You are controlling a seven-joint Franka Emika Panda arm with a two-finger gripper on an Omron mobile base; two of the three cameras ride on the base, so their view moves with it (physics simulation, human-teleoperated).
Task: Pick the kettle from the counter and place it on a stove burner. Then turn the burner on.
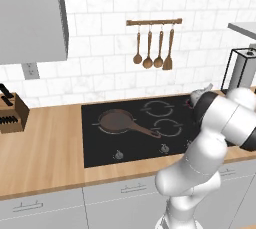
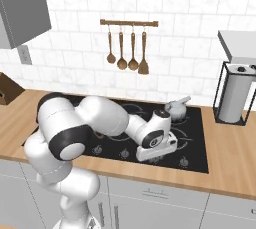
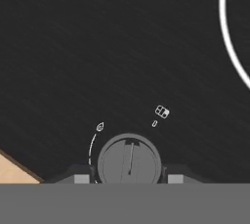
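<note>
So the gripper (image 3: 129,178) is right down on the cooktop's front edge, and in the hand view its two dark fingertips (image 3: 81,178) sit on either side of a round grey burner knob (image 3: 129,162). The tips are spread wide apart with the knob between them, but I honestly can't tell if they're actually pressing on it or just bracketing it. The knob has a thin line marker across its face, a small flame icon and a curved white scale to one side, and a little four-square burner diagram just past it. A white burner ring (image 3: 233,37) curves in at the far corner of that view, and a sliver of the wood counter (image 3: 13,170) pokes in at the bottom corner.

From the right base view the hand (image 2: 156,144) hangs low over the front strip of the black glass cooktop (image 2: 195,143), among the row of knobs. The kettle (image 2: 177,107) is already on the stove, sitting on a back burner just beyond the hand, spout pointing toward the paper towel holder (image 2: 233,95).

In the left base view a brown frying pan (image 1: 120,121) sits on the other side of the cooktop, a knife block (image 1: 11,113) stands at the far end of the counter, and wooden utensils (image 1: 154,50) hang on a wall rail.
</note>
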